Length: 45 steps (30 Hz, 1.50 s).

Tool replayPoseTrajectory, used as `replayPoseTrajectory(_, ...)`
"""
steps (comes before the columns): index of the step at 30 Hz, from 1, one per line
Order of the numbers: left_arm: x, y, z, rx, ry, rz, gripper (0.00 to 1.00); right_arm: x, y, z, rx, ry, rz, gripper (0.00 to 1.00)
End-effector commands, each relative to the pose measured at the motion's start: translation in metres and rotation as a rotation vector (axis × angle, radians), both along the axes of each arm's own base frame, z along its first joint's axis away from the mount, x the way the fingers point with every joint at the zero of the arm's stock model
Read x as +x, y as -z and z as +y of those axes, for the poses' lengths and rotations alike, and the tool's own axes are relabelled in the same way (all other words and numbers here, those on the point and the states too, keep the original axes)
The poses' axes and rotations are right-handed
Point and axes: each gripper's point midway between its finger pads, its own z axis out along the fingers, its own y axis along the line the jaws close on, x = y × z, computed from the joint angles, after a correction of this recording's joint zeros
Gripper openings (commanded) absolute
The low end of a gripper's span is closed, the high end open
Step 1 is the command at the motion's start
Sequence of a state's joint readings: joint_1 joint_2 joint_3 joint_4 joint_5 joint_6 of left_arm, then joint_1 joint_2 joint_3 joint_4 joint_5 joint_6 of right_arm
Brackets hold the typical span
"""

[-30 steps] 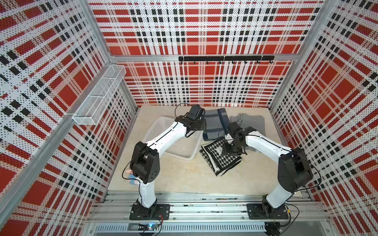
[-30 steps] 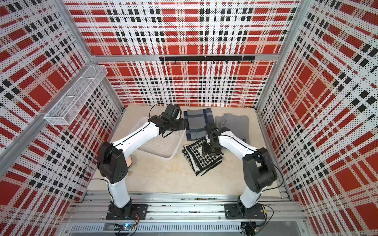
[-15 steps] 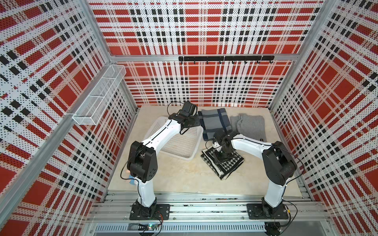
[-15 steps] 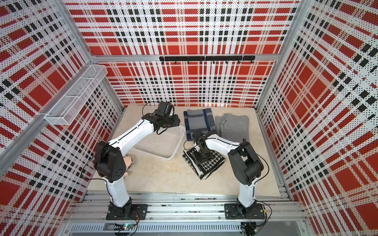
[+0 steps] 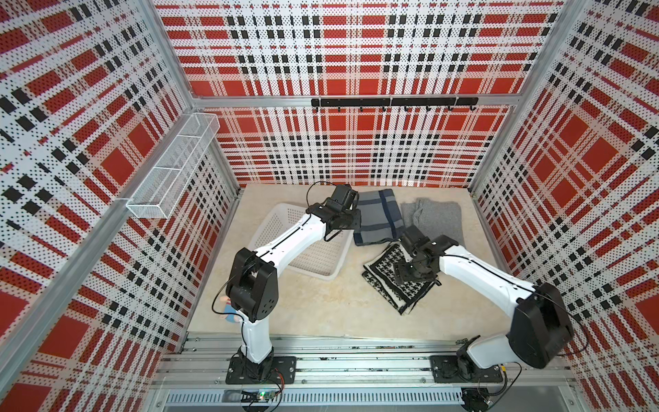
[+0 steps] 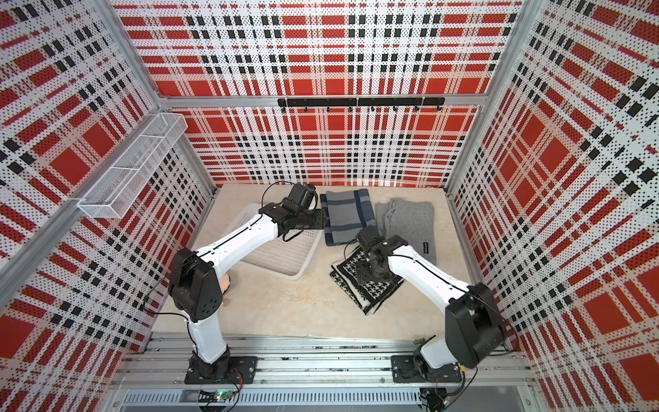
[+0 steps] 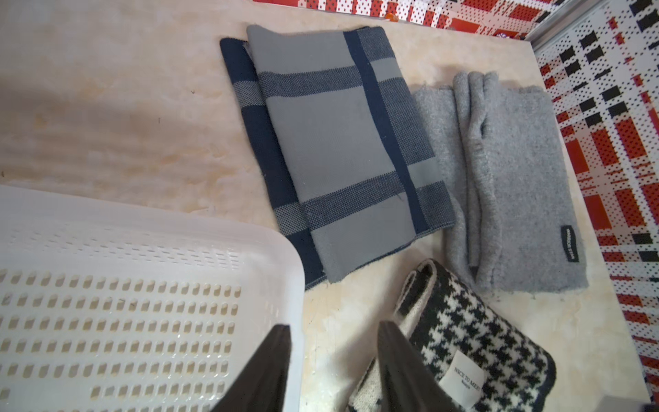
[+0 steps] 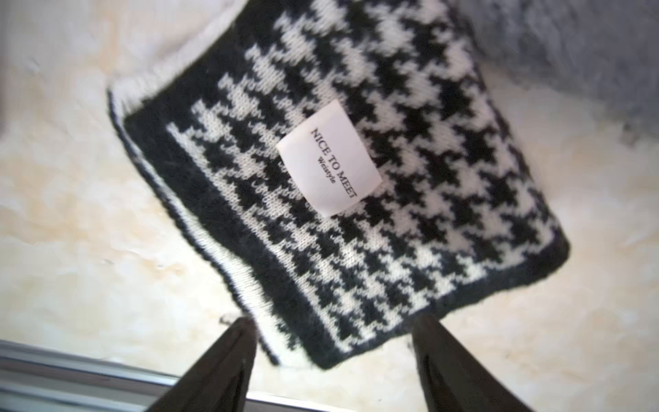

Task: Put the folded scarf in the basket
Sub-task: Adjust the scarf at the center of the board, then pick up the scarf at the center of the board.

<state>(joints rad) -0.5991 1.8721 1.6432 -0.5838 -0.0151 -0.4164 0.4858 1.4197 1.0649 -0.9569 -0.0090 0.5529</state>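
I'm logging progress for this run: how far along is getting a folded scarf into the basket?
Done: nothing; the basket is empty. In hand: the right hand hovers open over a corner of the houndstooth scarf, gripping nothing; the left hand is open by the basket's rim. Left: grasp, carry, drop in. The plaid scarf and grey scarf lie on the table.

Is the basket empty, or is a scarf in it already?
Empty where visible: basket floor bare; houndstooth scarf, plaid scarf, grey scarf lie on the table outside it.
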Motion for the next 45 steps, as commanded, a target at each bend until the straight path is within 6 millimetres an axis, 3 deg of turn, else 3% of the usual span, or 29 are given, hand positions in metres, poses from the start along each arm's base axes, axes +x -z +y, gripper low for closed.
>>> replayPoseTrajectory(1, -0.006, -0.008, -0.005, 0.024, 0.037, -0.042, 0.45, -0.004, 0.012, -0.010, 0.145, 0.245, 0.126, 0.71)
replayPoseTrajectory(5, -0.005, -0.007, -0.005, 0.042, 0.044, -0.051, 0.45, 0.025, 0.000, -0.009, 0.106, 0.257, 0.136, 0.73)
replayPoseTrajectory(9, -0.003, -0.014, -0.002, 0.038, 0.027, -0.062, 0.46, 0.031, 0.017, -0.006, 0.039, 0.293, 0.262, 0.72)
replayPoseTrajectory(13, -0.003, -0.021, 0.005, 0.037, 0.016, -0.070, 0.46, 0.043, 0.021, 0.003, 0.012, 0.289, 0.276, 0.73)
replayPoseTrajectory(17, -0.004, -0.029, 0.017, 0.012, -0.032, -0.065, 0.46, 0.046, 0.042, 0.015, -0.018, 0.249, 0.319, 0.75)
replayPoseTrajectory(20, -0.004, -0.030, 0.030, 0.004, -0.056, -0.059, 0.46, 0.048, 0.059, 0.023, -0.098, 0.155, 0.314, 0.74)
replayPoseTrajectory(23, -0.004, -0.030, 0.044, 0.003, -0.078, -0.054, 0.46, 0.036, 0.082, 0.028, -0.216, -0.010, 0.336, 0.74)
replayPoseTrajectory(27, -0.001, -0.031, 0.058, -0.003, -0.105, -0.049, 0.46, 0.024, 0.089, 0.025, -0.291, -0.239, 0.298, 0.73)
replayPoseTrajectory(31, 0.001, -0.026, 0.056, -0.006, -0.096, -0.039, 0.46, 0.018, 0.081, 0.028, -0.288, -0.427, 0.256, 0.69)
replayPoseTrajectory(35, -0.002, -0.019, 0.044, -0.015, -0.054, -0.024, 0.46, 0.029, 0.065, 0.025, -0.323, -0.470, 0.169, 0.74)
replayPoseTrajectory(41, -0.025, -0.008, 0.026, -0.019, 0.038, 0.004, 0.46, 0.042, 0.013, 0.041, -0.166, -0.306, 0.005, 0.88)
replayPoseTrajectory(45, -0.059, 0.007, 0.003, -0.033, 0.173, 0.039, 0.47, 0.029, -0.005, 0.009, -0.045, -0.066, -0.004, 0.92)
